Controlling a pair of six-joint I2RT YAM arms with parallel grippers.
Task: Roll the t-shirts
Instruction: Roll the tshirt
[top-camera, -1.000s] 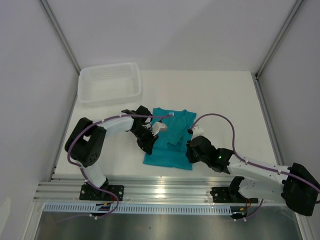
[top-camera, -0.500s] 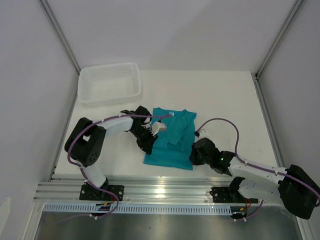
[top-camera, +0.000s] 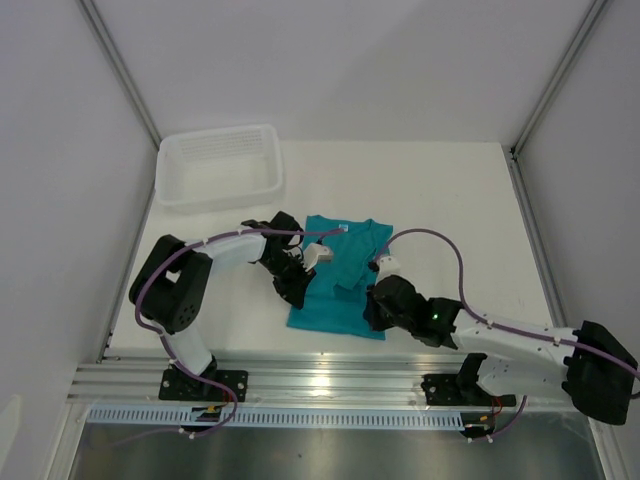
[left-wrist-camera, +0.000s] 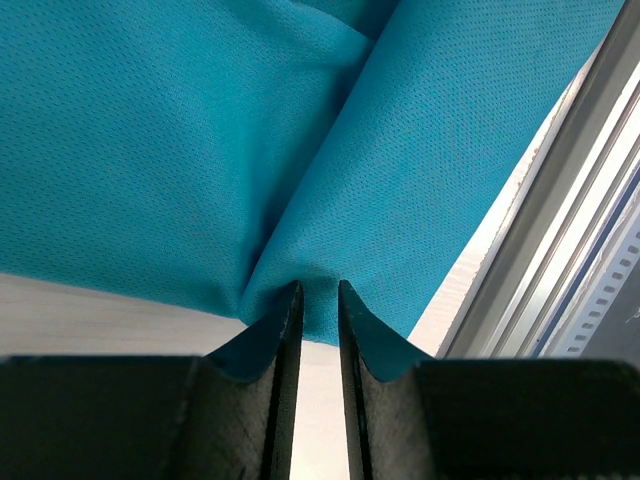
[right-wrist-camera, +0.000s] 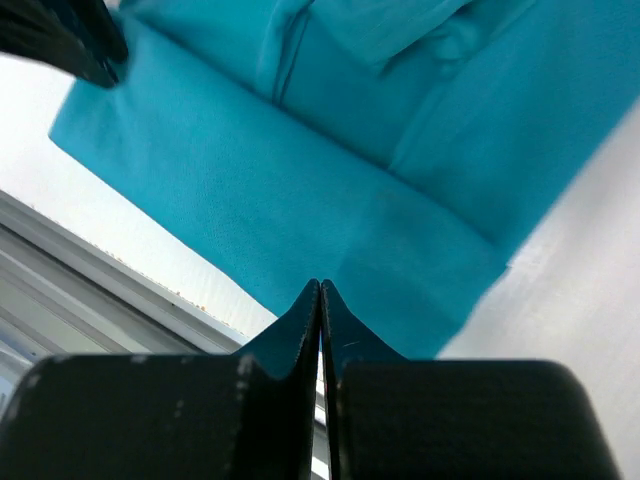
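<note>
The teal t-shirt (top-camera: 345, 275) lies folded into a rectangle on the white table, collar and small white neck label (top-camera: 343, 229) at the far end. My left gripper (top-camera: 298, 280) is at the shirt's left edge. In the left wrist view (left-wrist-camera: 318, 290) its jaws are slightly open at the edge of the teal cloth (left-wrist-camera: 200, 150). My right gripper (top-camera: 372, 305) is low over the shirt's near right corner. In the right wrist view (right-wrist-camera: 320, 287) its jaws are pressed together with no cloth showing between them, and the shirt (right-wrist-camera: 300, 180) lies flat beyond the tips.
A white plastic basket (top-camera: 220, 165) stands at the back left of the table. The aluminium rail (top-camera: 330, 380) with the arm bases runs along the near edge, close to the shirt's hem (right-wrist-camera: 80, 270). White walls stand on three sides.
My right gripper drew back to the right off the shirt, then came left again over its near right corner. The left gripper and the shirt have not moved.
</note>
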